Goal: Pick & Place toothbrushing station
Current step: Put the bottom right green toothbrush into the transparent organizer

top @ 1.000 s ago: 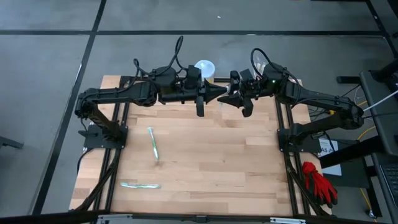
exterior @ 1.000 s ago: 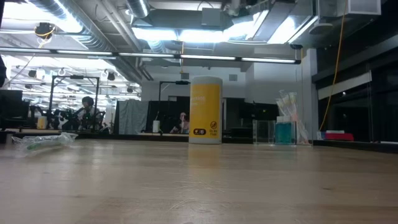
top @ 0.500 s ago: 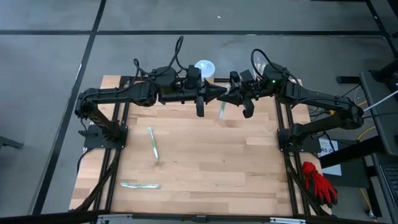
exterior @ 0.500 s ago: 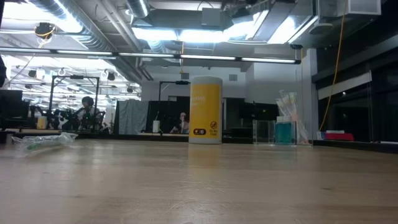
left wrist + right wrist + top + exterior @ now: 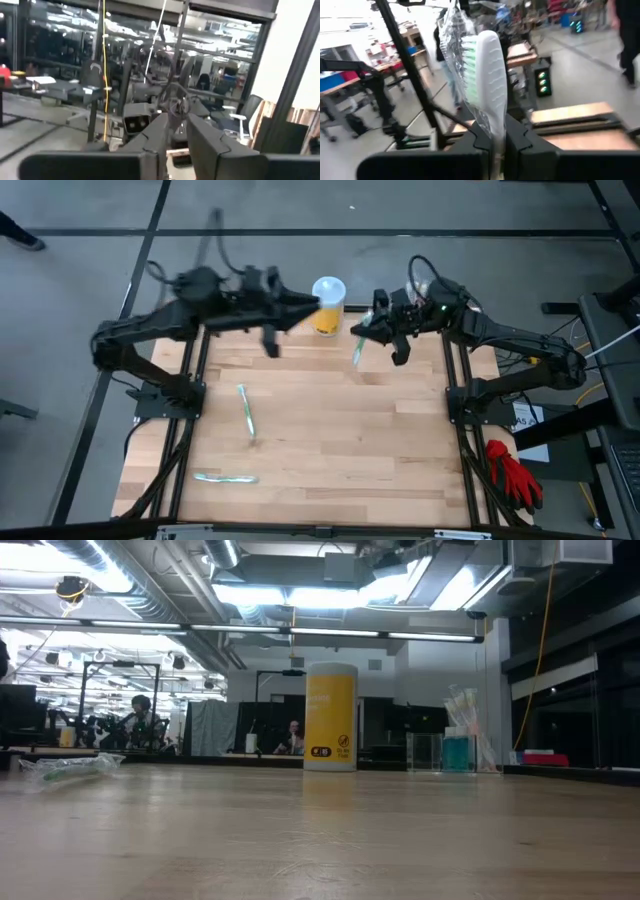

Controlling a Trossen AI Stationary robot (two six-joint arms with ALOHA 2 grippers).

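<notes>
My right gripper (image 5: 364, 330) hangs over the table's far middle, shut on a white toothbrush (image 5: 487, 75) with green bristles in a clear wrapper. The same toothbrush (image 5: 357, 352) shows pale in the high view. My left gripper (image 5: 310, 302) is open, holds nothing and hovers beside the yellow canister (image 5: 328, 305); its fingers (image 5: 160, 132) stand a little apart. The toothbrushing station (image 5: 425, 752), a clear boxy holder, stands on the table at the far right; my right arm covers it in the high view. My right gripper pinches the wrapped toothbrush between its two fingers, just below the head (image 5: 496, 131). The fingers reach in from the table's right, roughly level. The head sticks out past the fingertips and the toothbrush is lifted clear of the table.
Two more wrapped toothbrushes lie on the wood, one at the left middle (image 5: 245, 412) and one near the front left (image 5: 225, 477). Teal bottles and wrapped toothbrushes stand in the station. The yellow canister (image 5: 330, 718) stands at the far edge.
My left gripper has let go of the toothbrush and swung back toward the table's left edge, ending beside the yellow canister. My right gripper has taken hold of the toothbrush and stays in place, keeping it clear of the table.
</notes>
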